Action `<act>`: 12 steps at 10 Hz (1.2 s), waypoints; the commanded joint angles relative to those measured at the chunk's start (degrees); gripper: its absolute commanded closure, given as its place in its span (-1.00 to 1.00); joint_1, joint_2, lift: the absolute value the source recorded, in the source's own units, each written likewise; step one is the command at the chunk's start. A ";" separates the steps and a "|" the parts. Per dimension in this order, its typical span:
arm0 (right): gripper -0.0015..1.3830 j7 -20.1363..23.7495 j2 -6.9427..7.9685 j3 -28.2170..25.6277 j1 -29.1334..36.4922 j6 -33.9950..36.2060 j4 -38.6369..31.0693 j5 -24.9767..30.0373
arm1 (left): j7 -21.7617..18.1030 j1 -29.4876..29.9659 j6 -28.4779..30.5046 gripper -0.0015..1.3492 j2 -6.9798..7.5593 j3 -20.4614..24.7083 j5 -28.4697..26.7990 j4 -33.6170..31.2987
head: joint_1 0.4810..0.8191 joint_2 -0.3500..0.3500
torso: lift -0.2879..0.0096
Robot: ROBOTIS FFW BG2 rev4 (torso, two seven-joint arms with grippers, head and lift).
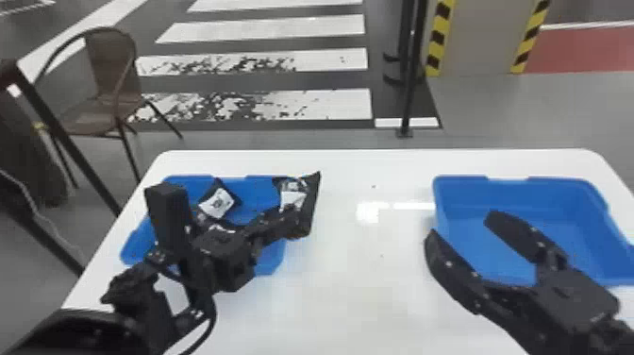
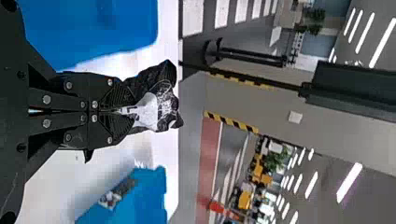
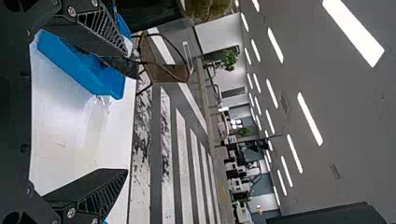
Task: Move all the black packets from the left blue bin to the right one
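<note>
Head view: the left arm hides much of the left blue plastic bin (image 1: 271, 262), so the packets under it are hard to count. One black packet with a white label (image 1: 218, 202) lies by the bin's far edge. The left gripper (image 1: 295, 225) is closed on another black packet (image 1: 309, 200) — upright, at the bin's right edge.

The left wrist view shows the pinched end of that held packet between the fingertips. By the right blue plastic bin there, a dark, pale-flecked shape (image 2: 122, 188) is too unclear to name.

The right gripper (image 1: 462, 225) has its fingers spread wide, one over the right bin (image 1: 556, 185), one beyond its left edge — bare white tabletop (image 1: 358, 264) lies between the bins.
</note>
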 commanded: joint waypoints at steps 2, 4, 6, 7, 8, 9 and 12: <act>-0.81 3.03 0.00 0.72 -7.61 4.00 5.02 -2.21 | -0.21 -0.35 -0.67 0.79 1.02 -6.92 4.42 -1.09 | 0.27 0.10 | -0.01; -0.81 3.29 0.00 1.06 -11.97 4.00 9.38 -3.24 | -0.48 -0.21 -0.67 0.79 1.38 -9.43 6.93 -1.23 | 0.27 -0.02 | -0.01; -0.81 3.47 0.00 0.95 -15.77 4.00 13.18 -5.06 | -0.65 -0.50 -0.67 0.79 1.90 -11.60 7.84 -1.66 | 0.27 -0.15 | -0.01; -0.81 3.47 0.00 1.29 -16.89 5.27 13.32 -5.86 | -0.65 -0.64 -0.81 0.79 1.99 -12.29 8.42 -1.66 | 0.27 -0.20 | -0.01; -0.81 3.47 0.00 1.97 -18.44 5.41 15.15 -6.55 | -0.74 -0.78 -1.09 0.79 1.99 -12.63 8.87 -1.66 | 0.27 -0.21 | -0.01; -0.81 3.65 0.00 2.20 -19.70 5.41 16.55 -7.12 | -0.74 -0.92 -0.95 0.79 2.17 -13.09 8.99 -1.66 | 0.27 -0.22 | -0.01; -0.61 4.35 0.00 3.92 -21.81 5.55 18.38 -10.55 | -0.74 -1.20 -0.81 0.79 2.25 -13.66 9.22 -1.66 | 0.27 -0.21 | -0.01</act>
